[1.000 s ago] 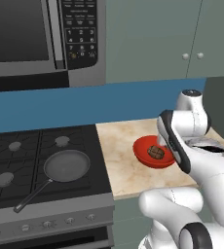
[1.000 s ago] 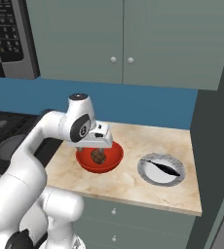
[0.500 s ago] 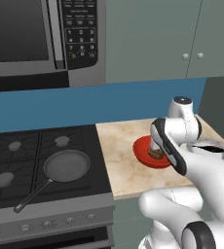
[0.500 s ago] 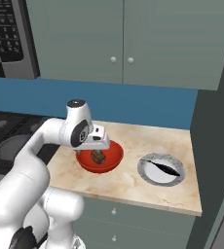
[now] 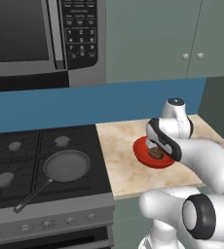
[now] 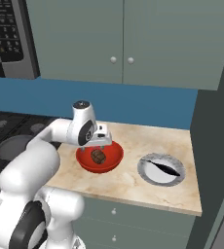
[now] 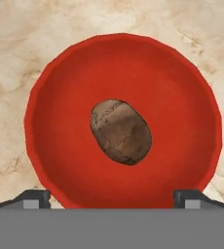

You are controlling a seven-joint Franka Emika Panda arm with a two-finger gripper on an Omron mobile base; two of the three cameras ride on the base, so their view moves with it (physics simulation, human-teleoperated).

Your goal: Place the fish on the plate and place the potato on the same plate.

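Note:
A brown potato (image 7: 121, 132) lies in the middle of a red bowl (image 7: 55, 146) on the marble counter, also seen as the potato (image 6: 99, 156) in the bowl (image 6: 113, 163) from the right base. My gripper (image 7: 112, 197) hangs straight above it, open, its fingertips (image 7: 35, 197) spread about half as wide as the bowl and holding nothing. The dark fish (image 6: 161, 168) rests on a grey-rimmed plate (image 6: 144, 171) to the right of the bowl. In the left base view my gripper covers part of the bowl (image 5: 142, 154) and potato (image 5: 156, 152).
A stove with a dark frying pan (image 5: 65, 165) stands left of the counter (image 5: 119, 160). A microwave (image 5: 41, 39) hangs above the stove, cabinets (image 6: 123, 44) above the counter. A tall dark panel (image 6: 216, 146) bounds the counter on the right.
My hand has come down and in over the red bowl, ending closer to the potato. Bowl, potato, fish and plate have stayed put.

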